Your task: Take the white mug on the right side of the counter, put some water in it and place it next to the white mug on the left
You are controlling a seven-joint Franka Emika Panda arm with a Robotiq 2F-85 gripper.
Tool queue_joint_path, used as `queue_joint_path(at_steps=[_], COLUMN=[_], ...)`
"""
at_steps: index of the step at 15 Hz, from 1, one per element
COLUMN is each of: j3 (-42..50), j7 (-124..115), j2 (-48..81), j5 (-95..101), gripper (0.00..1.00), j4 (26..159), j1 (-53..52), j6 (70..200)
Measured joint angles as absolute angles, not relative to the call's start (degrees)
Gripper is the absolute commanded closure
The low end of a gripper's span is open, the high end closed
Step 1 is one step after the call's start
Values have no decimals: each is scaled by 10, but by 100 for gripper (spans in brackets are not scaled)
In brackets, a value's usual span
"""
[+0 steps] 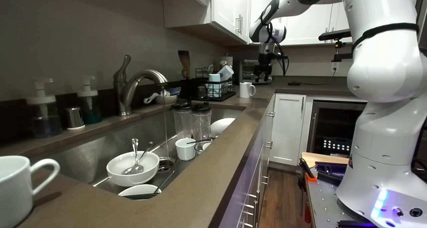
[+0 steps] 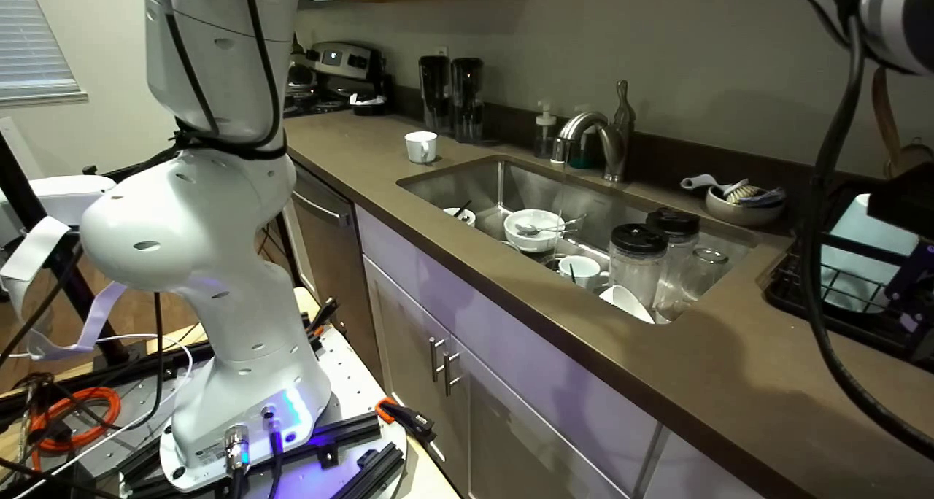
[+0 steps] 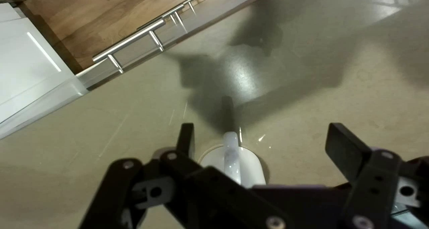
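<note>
The white mug on the right (image 1: 246, 90) stands upright on the counter (image 1: 230, 138) near the dish rack. Above it and apart from it hangs my gripper (image 1: 263, 77). In the wrist view the gripper (image 3: 263, 135) is open, with its fingers (image 3: 186, 140) wide apart and nothing held. There the same mug (image 3: 253, 170) shows below, nearer the left finger, its handle pointing up the picture; the gripper covers much of it. The white mug on the left (image 2: 421, 147) stands past the sink's far end. Water (image 1: 165, 128) runs thinly from the faucet (image 1: 150, 76).
The steel sink (image 1: 78, 164) holds a white bowl (image 1: 133, 169) with spoons, a white cup (image 1: 185, 149) and two clear bottles with black lids (image 2: 639, 239). A black dish rack (image 1: 230, 95) stands behind the right mug. Wall cabinets (image 1: 230, 11) hang close to the arm.
</note>
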State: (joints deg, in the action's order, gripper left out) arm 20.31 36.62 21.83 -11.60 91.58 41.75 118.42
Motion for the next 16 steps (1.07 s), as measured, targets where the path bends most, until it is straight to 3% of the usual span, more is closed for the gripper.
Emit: queue_joint_path(at_steps=[16], j3=[186], j7=[361], j2=[247], j5=[-115], gripper=[0], j4=[895], j1=[427], j6=[1203])
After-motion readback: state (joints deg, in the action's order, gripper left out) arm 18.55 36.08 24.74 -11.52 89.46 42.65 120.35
